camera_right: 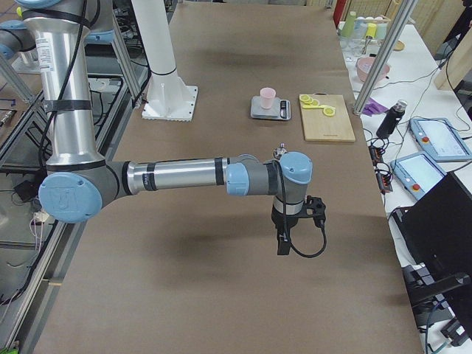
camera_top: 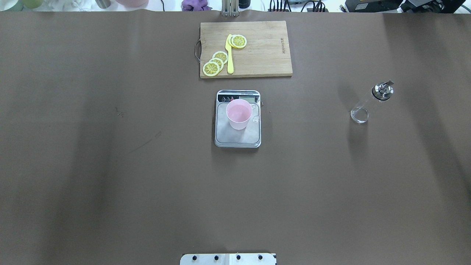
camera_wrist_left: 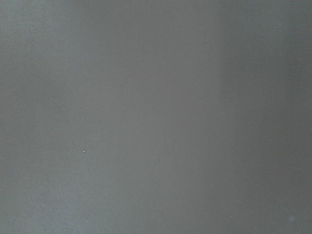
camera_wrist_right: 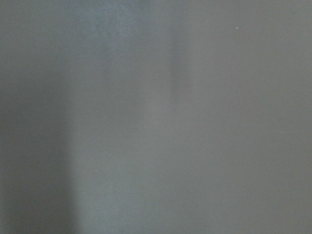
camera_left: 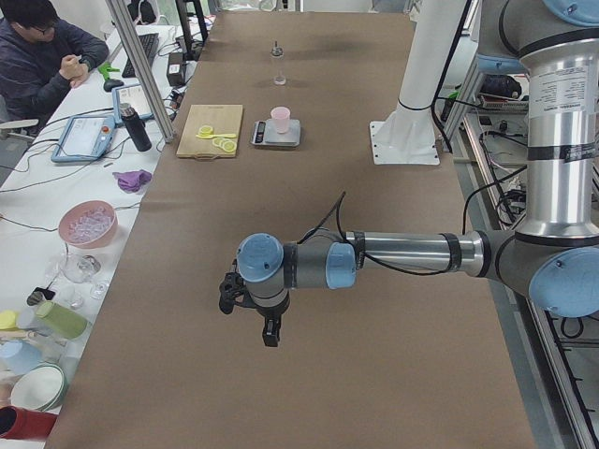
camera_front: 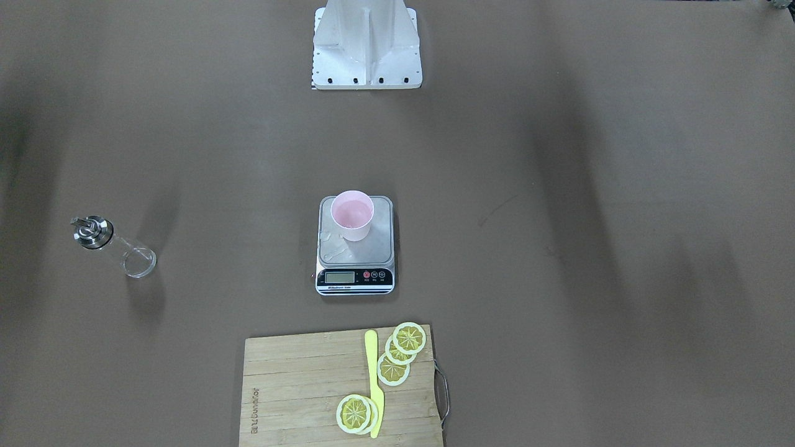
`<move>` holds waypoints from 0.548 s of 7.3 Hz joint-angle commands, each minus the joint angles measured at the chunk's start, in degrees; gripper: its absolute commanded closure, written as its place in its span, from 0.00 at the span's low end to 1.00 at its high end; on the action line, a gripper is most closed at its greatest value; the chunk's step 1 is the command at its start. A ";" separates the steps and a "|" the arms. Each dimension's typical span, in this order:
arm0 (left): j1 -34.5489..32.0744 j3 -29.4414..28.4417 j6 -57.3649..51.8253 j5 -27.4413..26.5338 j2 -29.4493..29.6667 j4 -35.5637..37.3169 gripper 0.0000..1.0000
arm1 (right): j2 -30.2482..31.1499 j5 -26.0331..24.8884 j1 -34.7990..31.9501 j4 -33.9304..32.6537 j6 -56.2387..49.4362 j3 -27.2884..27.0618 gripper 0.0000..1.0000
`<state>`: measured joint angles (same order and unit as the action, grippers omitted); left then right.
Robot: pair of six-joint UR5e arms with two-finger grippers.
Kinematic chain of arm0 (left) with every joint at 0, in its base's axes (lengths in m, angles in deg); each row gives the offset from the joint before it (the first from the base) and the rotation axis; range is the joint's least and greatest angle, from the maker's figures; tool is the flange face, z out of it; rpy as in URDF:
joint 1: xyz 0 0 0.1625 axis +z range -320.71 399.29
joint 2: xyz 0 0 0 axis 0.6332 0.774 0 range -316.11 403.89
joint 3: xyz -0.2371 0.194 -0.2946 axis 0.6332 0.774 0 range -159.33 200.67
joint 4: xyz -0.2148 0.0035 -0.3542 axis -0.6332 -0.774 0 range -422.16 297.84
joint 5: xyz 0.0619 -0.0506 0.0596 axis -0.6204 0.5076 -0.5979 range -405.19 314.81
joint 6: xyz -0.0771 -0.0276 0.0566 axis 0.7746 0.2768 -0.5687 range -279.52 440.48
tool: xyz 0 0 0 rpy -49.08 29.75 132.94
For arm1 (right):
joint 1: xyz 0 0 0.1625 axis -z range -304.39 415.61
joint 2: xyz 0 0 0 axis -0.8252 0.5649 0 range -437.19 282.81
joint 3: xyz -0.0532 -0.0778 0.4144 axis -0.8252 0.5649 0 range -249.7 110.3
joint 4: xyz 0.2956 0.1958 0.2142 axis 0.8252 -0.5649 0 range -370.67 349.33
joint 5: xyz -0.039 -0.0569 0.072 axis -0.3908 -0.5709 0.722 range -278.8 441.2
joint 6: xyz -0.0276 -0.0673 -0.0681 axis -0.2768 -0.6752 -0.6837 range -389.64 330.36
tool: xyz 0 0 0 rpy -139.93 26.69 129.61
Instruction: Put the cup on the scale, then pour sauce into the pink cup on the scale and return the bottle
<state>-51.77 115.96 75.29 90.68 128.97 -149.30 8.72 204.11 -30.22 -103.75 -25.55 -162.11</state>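
Pink cup (camera_top: 238, 115) tops scale (camera_top: 235, 139); side views alone show left arm (camera_left: 402, 253), right arm (camera_right: 177, 175).

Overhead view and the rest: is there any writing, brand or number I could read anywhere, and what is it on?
Nothing reads clearly.
Cutting board: burnt-in brand mark along one edge, too blurred to read.
Scale: white print under the display, too small; no digits legible on the display.
Buttons: labels too small.
Left arm: white sticker, print too small.
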 commanded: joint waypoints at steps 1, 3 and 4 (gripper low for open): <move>0.00 -0.10 0.00 0.00 0.17 -0.05 0.02 | -0.12 4.15 0.75 0.09 0.04 -0.06 0.00; 0.00 -0.19 0.00 -0.09 0.17 -0.05 0.02 | -0.04 5.15 0.75 0.09 -0.05 -0.14 0.00; 0.00 -0.19 0.00 -0.09 0.17 -0.05 0.02 | -0.12 5.15 0.66 0.09 -0.05 -0.15 0.00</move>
<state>-51.77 115.80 75.30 90.61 129.14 -149.35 8.63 208.96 -29.54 -103.68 -25.59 -162.22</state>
